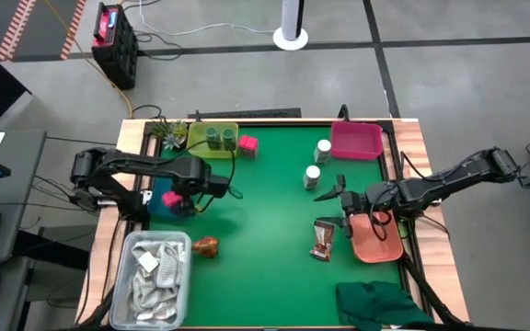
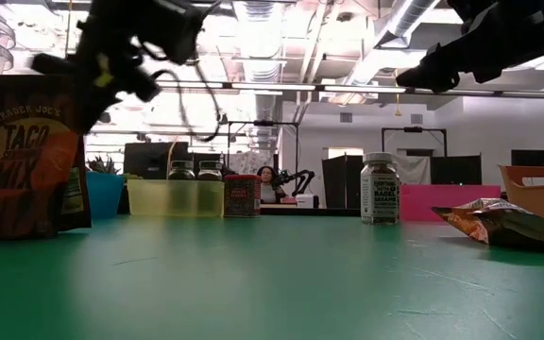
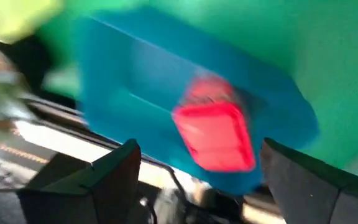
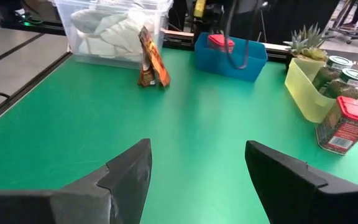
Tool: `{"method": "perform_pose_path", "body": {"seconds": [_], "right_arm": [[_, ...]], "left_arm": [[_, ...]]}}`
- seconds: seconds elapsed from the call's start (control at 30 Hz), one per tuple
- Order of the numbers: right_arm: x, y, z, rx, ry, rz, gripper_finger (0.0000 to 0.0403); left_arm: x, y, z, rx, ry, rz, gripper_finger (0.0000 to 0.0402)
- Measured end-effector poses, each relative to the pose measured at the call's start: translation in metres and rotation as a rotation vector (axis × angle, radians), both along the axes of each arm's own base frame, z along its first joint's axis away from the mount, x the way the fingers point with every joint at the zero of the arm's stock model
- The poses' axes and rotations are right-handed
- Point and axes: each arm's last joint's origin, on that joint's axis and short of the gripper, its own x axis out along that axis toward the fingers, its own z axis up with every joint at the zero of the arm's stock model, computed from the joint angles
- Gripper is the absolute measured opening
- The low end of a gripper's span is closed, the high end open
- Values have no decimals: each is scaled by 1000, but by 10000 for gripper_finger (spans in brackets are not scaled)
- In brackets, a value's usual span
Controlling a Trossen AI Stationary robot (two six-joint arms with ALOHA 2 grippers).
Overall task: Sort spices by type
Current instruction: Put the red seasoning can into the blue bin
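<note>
A: Nearest the low camera we see the taco mix sachet (image 2: 28,156) standing upright at the table's left; behind it lies open green mat (image 1: 265,211), a flat felt-like surface framed by a wooden edge.

B: Free room?

A: The mat's centre is bare. Largest item: the clear plastic tub (image 1: 152,279) of white rags at the near left corner, then the dark green cloth (image 1: 383,303) crumpled at the near right edge. Rigid trays line the rim: pink (image 1: 355,141) far right, yellow-green (image 1: 212,138) far left holding two green jars (image 1: 220,137), blue (image 1: 159,204) at left, orange (image 1: 376,241) at right.

B: Smaller items?

A: Two white-capped bottles (image 1: 317,162) stand beside the pink tray. One pink pack (image 1: 247,144) sits beside the yellow-green tray; another (image 3: 216,132) lies inside the blue tray. One flat brown sachet (image 1: 322,240) lies beside the orange tray.

B: Tools?

A: The left gripper (image 3: 197,180) hangs over the blue tray, fingers spread wide, holding nothing. The right gripper (image 1: 334,195) hovers above the mat near the bottles, fingers apart, empty.
</note>
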Motion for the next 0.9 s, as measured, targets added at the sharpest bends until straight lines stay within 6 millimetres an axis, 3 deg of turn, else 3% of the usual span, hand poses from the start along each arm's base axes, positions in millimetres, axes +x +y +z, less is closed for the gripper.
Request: {"method": "perform_pose_path", "body": {"seconds": [0.1, 0.23, 0.43, 0.67, 0.9], "right_arm": [[0, 0, 0, 0, -1, 0, 286], [1, 0, -1, -2, 6, 0, 286], [10, 2, -11, -11, 47, 0, 286], [17, 4, -21, -41, 97, 15, 286], [19, -2, -22, -13, 102, 23, 286]], "left_arm": [[10, 9, 12, 69, -112, 22, 306], [28, 26, 14, 93, -296, 58, 297], [55, 67, 16, 165, -459, 51, 281], [84, 105, 6, 236, -359, -108, 275], [124, 123, -8, 244, -316, -273, 279]]}}
